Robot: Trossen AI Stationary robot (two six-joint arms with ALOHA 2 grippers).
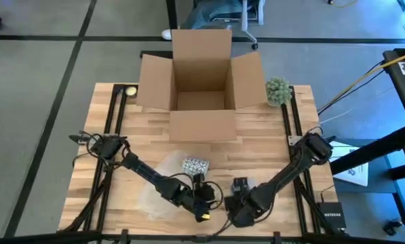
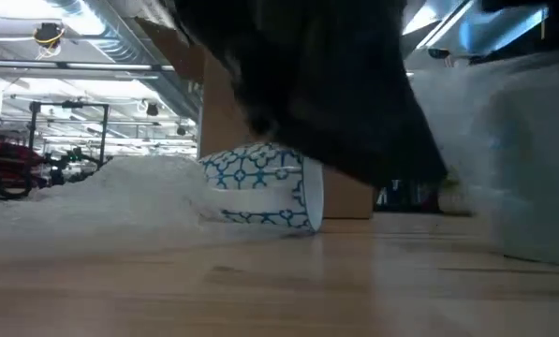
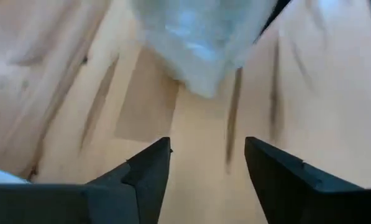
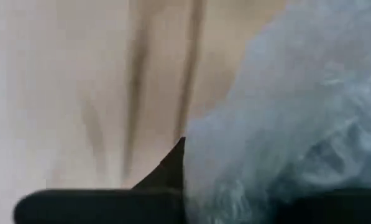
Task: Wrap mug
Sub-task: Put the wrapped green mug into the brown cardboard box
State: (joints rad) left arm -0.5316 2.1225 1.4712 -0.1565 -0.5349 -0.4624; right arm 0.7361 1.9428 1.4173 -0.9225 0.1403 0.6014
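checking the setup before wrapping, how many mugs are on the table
1. The mug lies on its side on the bubble wrap, in front of the open cardboard box. Another could sit hidden inside the box; its floor shows none.

Mug (image 1: 195,165) on wrap (image 1: 163,186), before box (image 1: 201,81); plant (image 1: 278,90) right.

An open cardboard box (image 1: 202,85) stands at the far middle of the wooden worktop (image 1: 263,152), flaps spread. A green ball-shaped plant (image 1: 278,91) sits just beside its right flap. An office chair (image 1: 222,13) stands on the floor beyond.
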